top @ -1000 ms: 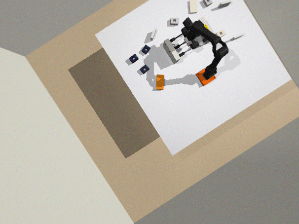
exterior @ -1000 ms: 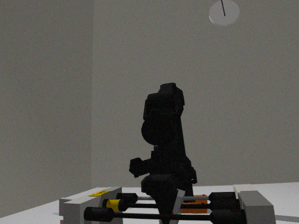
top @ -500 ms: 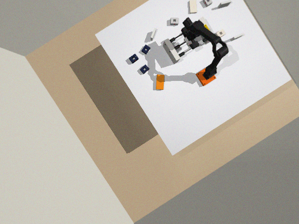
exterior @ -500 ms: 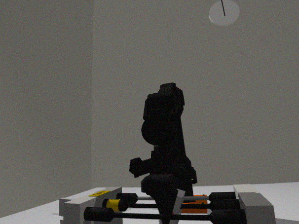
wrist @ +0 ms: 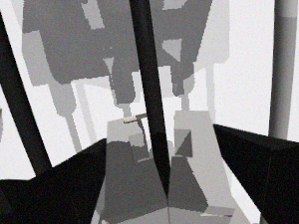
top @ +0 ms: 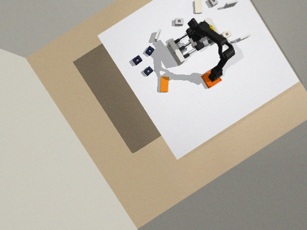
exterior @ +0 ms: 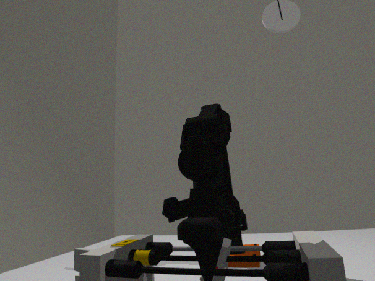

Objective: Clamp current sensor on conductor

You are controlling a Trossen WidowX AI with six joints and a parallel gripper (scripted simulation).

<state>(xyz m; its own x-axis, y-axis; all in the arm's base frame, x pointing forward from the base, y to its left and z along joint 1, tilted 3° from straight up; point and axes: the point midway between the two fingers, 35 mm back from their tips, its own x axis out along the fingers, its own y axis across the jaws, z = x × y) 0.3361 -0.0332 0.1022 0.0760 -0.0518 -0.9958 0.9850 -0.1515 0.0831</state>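
The grey sensor [top: 192, 43] [exterior: 222, 255] [wrist: 199, 142] sits at the middle conductor [exterior: 181, 258] [wrist: 145, 43], which has a yellow band at one end and passes between the sensor's two halves. The halves meet at the near seam in the wrist view; a gap shows at their far end, and I cannot tell whether the latch is closed. My gripper [top: 194, 40] [wrist: 159, 136] is open, its black fingers standing close against both sides of the sensor. The yellow marker [exterior: 125, 242] is on the end block; its lettering and the sensor's arrow are not readable.
End blocks [top: 175, 51] [exterior: 322, 263] hold the conductors, with others running on both sides of the middle one. Navy blocks [top: 137, 60] and an orange block [top: 164, 84] lie to the left. A cream block [top: 197, 6], grey blocks [top: 179, 21] and thin upright panels [top: 157, 35] stand around.
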